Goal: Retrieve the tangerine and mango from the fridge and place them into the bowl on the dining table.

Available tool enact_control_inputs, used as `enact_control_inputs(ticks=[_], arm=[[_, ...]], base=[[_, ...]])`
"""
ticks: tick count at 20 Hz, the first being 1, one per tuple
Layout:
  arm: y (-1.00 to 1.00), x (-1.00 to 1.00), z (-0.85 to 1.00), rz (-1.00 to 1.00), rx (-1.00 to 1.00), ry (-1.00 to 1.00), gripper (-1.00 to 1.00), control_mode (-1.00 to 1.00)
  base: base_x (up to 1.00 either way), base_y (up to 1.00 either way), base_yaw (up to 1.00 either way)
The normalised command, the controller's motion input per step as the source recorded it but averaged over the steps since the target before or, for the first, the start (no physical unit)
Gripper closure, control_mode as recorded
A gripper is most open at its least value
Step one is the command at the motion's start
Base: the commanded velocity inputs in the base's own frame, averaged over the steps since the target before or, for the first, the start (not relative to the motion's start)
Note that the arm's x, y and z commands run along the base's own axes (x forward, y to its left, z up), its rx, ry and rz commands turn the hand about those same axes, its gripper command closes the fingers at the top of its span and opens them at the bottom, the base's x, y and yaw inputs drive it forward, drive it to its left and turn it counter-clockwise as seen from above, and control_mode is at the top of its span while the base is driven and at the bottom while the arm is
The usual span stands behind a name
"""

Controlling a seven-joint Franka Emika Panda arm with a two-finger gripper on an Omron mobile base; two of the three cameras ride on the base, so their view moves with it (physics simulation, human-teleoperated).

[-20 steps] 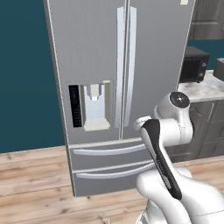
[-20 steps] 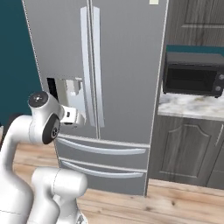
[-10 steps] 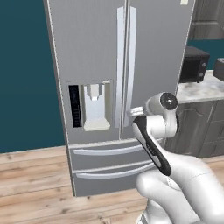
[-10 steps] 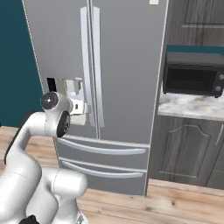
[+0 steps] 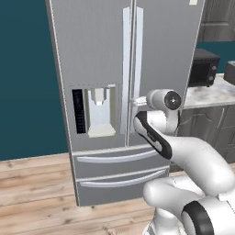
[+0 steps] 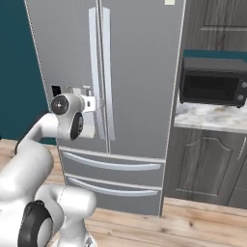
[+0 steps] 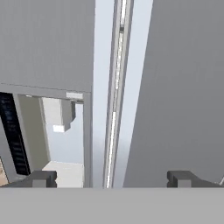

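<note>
Silver-grey fridge (image 5: 105, 69) doors shut; spread hand (image 7: 112, 178) straddles their centre seam

A black microwave (image 6: 213, 87) stands on a marble desk (image 6: 207, 118), against a teal wall (image 5: 27, 78). Under the desk there are dark grey cabinets (image 6: 202, 164). The floor (image 5: 36, 193) is of light wooden planks.

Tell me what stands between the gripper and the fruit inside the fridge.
Both upper doors of the tall silver-grey French-door fridge are shut, so they block the way. The open gripper faces the paired vertical handles at the door seam, fingers spread to either side, gripping nothing yet.
</note>
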Motion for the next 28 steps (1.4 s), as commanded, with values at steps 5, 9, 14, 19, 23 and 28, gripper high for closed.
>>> enact_control_inputs(ticks=[5,9,14,19,23,28], arm=[[-0.22,0.13,0.62,-0.01,0.00,0.00,-1.00,-1.00],[-0.31,0.01,0.68,-0.01,0.00,0.00,-1.00,-1.00],[-0.13,0.27,0.47,0.00,0.00,0.06,-1.00,-1.00],[0.00,0.43,0.25,0.00,0.00,0.23,-1.00,-1.00],[0.00,0.29,0.08,0.00,0.00,0.11,-1.00,-1.00],[0.00,0.04,0.00,0.04,-0.01,-0.04,-1.00,-1.00]], base=[[0.00,0.00,0.00],[0.00,0.00,0.00],[0.00,0.00,0.00],[0.00,0.00,0.00],[0.00,0.00,0.00],[0.00,0.00,0.00]])
